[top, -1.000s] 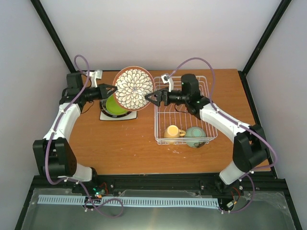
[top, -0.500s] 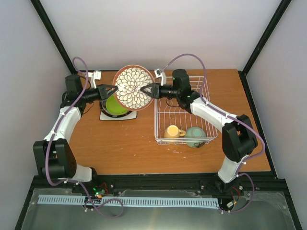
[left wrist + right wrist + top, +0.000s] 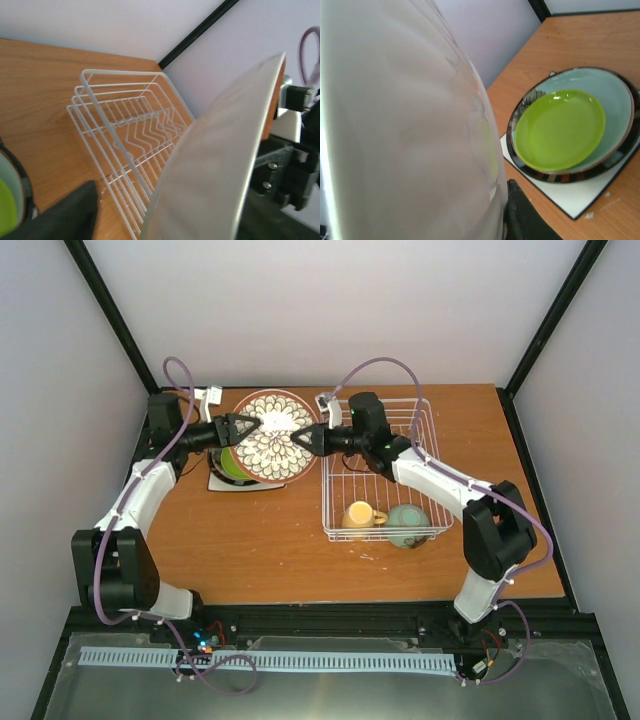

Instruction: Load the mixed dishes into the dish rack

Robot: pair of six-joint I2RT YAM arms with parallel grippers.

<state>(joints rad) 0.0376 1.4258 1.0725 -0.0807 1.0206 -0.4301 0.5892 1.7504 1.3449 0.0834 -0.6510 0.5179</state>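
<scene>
The white petal-patterned plate (image 3: pixel 272 436) hangs tilted above the table's back left, between both grippers. My right gripper (image 3: pixel 306 438) is shut on its right rim; in the right wrist view the plate (image 3: pixel 405 125) fills the left side, with one dark finger (image 3: pixel 525 217) pressed against it. My left gripper (image 3: pixel 248 426) stands open at the left rim. In the left wrist view its finger (image 3: pixel 62 215) sits clear of the plate's underside (image 3: pixel 215 165). The dish rack (image 3: pixel 385 475) holds a yellow mug (image 3: pixel 358 514) and a mint-green bowl (image 3: pixel 408 523).
Under the held plate lies a stack: a lime green plate (image 3: pixel 560 129) on a pale teal plate (image 3: pixel 615 107), on a dark striped-rim plate (image 3: pixel 547 174), on a square white plate (image 3: pixel 580 197). The rack's prongs (image 3: pixel 150 132) are bare. Walls close in on three sides.
The right gripper reached the plate's right rim and shut on it. The left gripper then opened, and the plate dropped lower and tilted flatter.
</scene>
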